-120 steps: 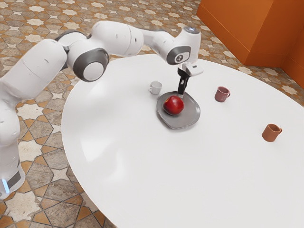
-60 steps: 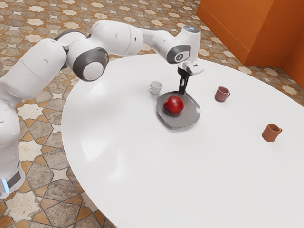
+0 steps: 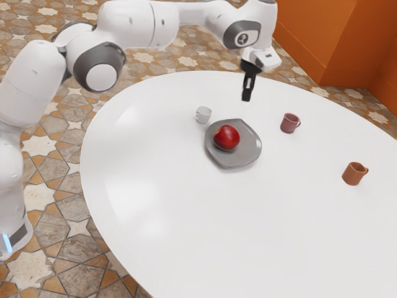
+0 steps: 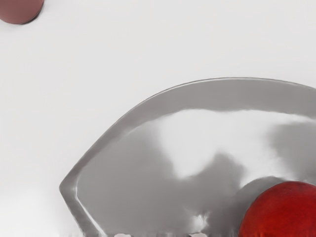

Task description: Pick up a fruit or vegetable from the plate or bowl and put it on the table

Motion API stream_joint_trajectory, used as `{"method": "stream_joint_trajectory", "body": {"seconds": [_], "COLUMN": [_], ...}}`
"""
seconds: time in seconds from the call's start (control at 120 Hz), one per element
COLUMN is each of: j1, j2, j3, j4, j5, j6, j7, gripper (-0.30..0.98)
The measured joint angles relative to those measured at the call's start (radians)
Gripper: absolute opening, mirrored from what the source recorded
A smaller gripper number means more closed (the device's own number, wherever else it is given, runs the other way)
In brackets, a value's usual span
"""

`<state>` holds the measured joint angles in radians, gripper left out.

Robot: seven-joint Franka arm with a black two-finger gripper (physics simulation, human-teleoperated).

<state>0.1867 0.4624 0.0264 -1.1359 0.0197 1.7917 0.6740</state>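
Below my jaws, off toward the exterior view's left, glossy red apple sits on the grey plate with pointed corners. Jaws hang in the air above the smooth white bench, well apart from the apple. Can't tell whether they're apart or together. Small white cup stands on the bench, lower than the jaws and to their exterior-view left, near the plate. Dusky red mug is upright, low on their exterior-view right. Terracotta-brown mug is also upright, farther from the jaws on that side.
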Motion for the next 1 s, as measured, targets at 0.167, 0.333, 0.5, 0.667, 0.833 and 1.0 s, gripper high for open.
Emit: {"method": "stream_joint_trajectory", "body": {"seconds": [0.167,0.333,0.5,0.667,0.833,1.0], "j1": [-0.125,-0.246,-0.309,-0.324,-0.324,-0.323], "j2": [-0.052,-0.042,0.003,0.087,0.163,0.198], "j3": [0.000,-0.003,-0.004,-0.019,-0.022,-0.022], "j4": [-0.003,-0.003,-0.003,-0.003,-0.003,-0.003], "j5": [0.022,0.035,0.033,0.021,0.011,0.006], "j6": [-0.110,-0.161,-0.162,-0.114,-0.036,0.010], "j7": [-0.041,-0.077,-0.104,-0.124,-0.140,-0.151], "gripper": [0.11,0.10,0.11,0.10,0.11,0.15]}}
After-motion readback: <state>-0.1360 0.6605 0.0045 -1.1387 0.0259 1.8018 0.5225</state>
